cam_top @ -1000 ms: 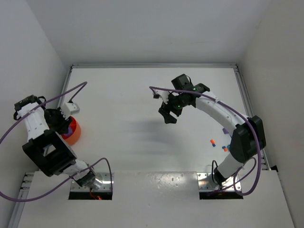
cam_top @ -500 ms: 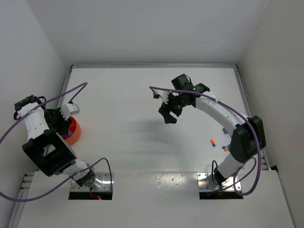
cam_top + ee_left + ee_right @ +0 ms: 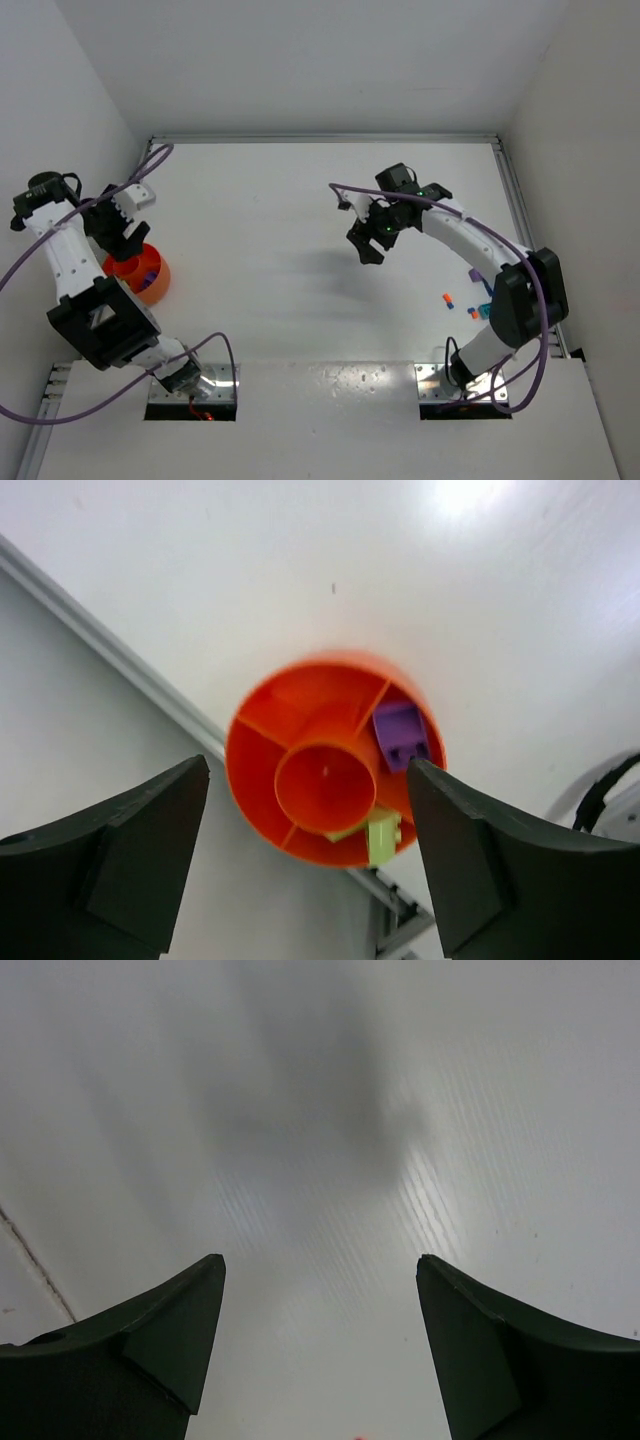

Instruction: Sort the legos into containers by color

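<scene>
- The container is a round, shallow orange bowl [image 3: 335, 685] with a raised round hub in the middle. Thin walls run out from the hub and split the ring into compartments.
- The bowl sits at the left near part of the table [image 3: 280, 200], just beside the left edge rail [image 3: 110, 650]. It is upright with its opening facing up, and being round it has no long axis.
- A purple lego [image 3: 400, 737] lies in one compartment. Its longer side runs roughly along the rim.
- A lime green lego [image 3: 382, 837] lies in the neighbouring compartment, pointing outward. A second bit of lime green shows beside the hub, but its shape is hard to make out.
- From above, the left arm covers the far side of the bowl. Its hub, right side, near rim and a purple patch show.
- The left gripper [image 3: 310, 780] hangs over the bowl with its jaws spread wide, though narrower than the bowl, and grips nothing.
- The right gripper [image 3: 320, 1270] is above bare table near the middle. Its jaws are wide apart with nothing between them.
- Loose pieces lie at the right near side of the table, well apart from the bowl. They are several orange, blue, teal and purple legos, most too small to tell which way they point. The right arm may hide more there.
</scene>
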Robot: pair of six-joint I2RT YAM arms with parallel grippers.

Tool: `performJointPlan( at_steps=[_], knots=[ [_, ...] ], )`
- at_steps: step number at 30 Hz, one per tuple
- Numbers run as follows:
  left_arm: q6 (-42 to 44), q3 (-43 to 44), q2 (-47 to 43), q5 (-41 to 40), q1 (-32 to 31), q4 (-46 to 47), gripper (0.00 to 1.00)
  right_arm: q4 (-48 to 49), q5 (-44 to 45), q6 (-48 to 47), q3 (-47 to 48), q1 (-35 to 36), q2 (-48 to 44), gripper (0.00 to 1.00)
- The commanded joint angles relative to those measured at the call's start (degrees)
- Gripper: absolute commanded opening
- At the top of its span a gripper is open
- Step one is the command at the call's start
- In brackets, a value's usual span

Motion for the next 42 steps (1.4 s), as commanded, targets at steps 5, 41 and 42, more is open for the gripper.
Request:
performJointPlan(
  at_steps=[5, 41, 42],
  knots=[
    [-14.2, 6.64, 2.35, 16.74, -9.24, -0.25, 0.96, 1.14, 5.01, 2.98, -3.59, -9.35, -4.84, 0.75],
    [-37.6, 5.94, 21.96, 18.26, -45.2, 23.83, 0.95, -16.53, 8.19, -91.59, -6.4, -49.88, 5.09, 0.84],
    [-37.6, 5.42, 21.96, 18.26, -45.2, 23.83, 0.95, -17.06, 8.19, -92.11, -7.28, -49.88, 5.09, 0.84]
  ],
)
